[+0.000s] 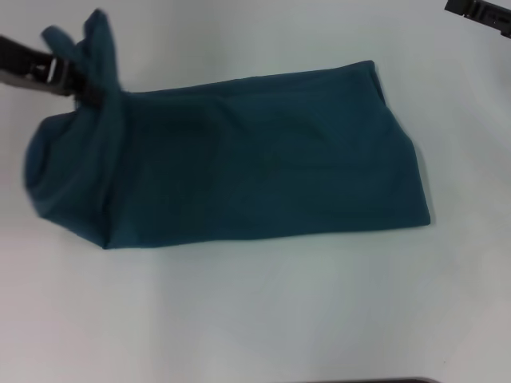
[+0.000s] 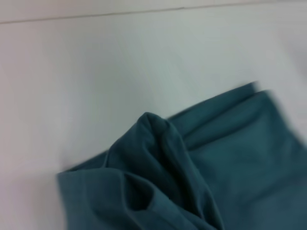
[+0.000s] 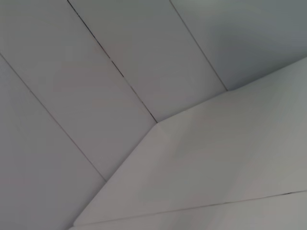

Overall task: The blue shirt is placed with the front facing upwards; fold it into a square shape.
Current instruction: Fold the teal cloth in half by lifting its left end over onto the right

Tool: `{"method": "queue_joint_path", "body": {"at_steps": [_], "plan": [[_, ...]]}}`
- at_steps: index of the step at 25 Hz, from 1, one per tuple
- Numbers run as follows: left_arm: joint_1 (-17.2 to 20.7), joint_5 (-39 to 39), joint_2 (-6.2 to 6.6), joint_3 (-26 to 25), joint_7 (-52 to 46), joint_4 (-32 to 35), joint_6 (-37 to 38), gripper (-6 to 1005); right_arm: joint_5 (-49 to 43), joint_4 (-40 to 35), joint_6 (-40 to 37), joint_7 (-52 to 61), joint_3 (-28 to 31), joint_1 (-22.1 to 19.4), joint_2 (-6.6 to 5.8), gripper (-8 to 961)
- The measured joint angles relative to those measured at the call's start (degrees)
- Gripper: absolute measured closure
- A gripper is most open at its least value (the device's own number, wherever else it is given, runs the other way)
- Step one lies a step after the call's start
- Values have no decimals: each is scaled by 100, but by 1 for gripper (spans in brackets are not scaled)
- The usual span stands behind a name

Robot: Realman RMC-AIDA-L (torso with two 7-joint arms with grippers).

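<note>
Blue shirt (image 1: pixel 263 159): soft matte teal cotton, folded into a long band across the white table (image 1: pixel 255 319). Left claw (image 1: pixel 80 80), far left, is clamped on its bunched, lifted left end. Right claw (image 1: pixel 479 16) sits far right, well apart; grip state cannot be told.

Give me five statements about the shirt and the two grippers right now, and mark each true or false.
1. The left gripper pinches a bunch of the blue shirt. True.
2. The shirt lies fully spread, both sleeves out. False: it is folded into a long band.
3. The right gripper holds the shirt's far end. False: it is apart, at the view's corner.
4. The shirt rests on a white table. True.
5. The chest lettering shows. False: none is visible.
</note>
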Motion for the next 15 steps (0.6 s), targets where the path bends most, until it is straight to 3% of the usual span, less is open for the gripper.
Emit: {"method": "queue_joint_path", "body": {"at_steps": [15], "plan": [[-292,-1875,-152,-73,-563,-26,558,940,-37,3,-193,11,-16,8,-122,243]]}}
